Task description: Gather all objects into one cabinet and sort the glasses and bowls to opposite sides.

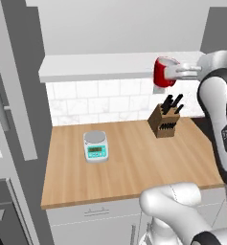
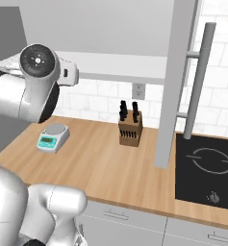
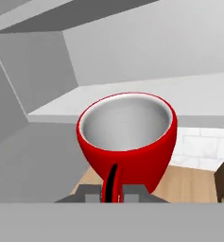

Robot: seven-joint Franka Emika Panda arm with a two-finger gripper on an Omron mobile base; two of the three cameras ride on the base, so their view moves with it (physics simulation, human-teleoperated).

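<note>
Ahead of you lies a wooden counter [image 1: 134,162] — white tiled wall [image 1: 100,100] behind, black hob [image 2: 207,173] at lower right.

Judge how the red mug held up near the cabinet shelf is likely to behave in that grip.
The red mug looks rigid and glossy, so it may slip. The pincer appears to pinch only its thin handle, so it could swing or tilt. Empty inside, it is probably light.

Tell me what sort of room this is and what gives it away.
A kitchen, rendered in simulation. A knife block and a digital kitchen scale stand on a wooden counter before white tile, and a black cooktop sits beside them. The gripper holds a red mug near an open wall cabinet.
</note>
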